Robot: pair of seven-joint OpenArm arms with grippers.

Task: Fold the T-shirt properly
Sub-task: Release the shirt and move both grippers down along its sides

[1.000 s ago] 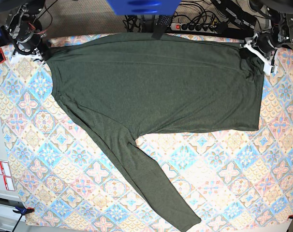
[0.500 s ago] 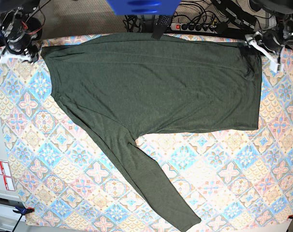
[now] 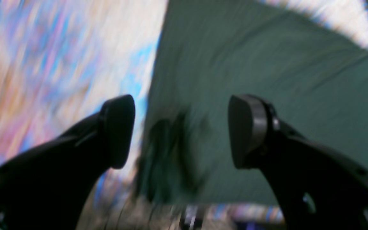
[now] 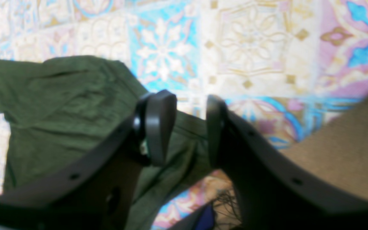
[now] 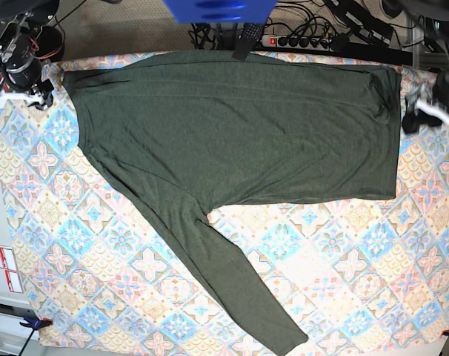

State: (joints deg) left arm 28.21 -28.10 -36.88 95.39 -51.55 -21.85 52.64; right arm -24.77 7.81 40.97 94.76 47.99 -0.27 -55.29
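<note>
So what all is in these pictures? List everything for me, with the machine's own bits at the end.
T-shirt: one, dark olive green, long-sleeved, spread flat across the far half of the table, one sleeve running toward the near edge.
Tablecloth: one, patterned tiles in blue, pink and cream, covering the table.
Power strip: one, dark, with cables, beyond the table's far edge.
Blue object: one, at the top middle, cut off by the frame.
Red-and-white labels: two, at the left edge.
Left hand: one, black, open and empty, above the shirt's corner.
Right hand: one, black, open and empty, above the shirt's other far corner.
</note>
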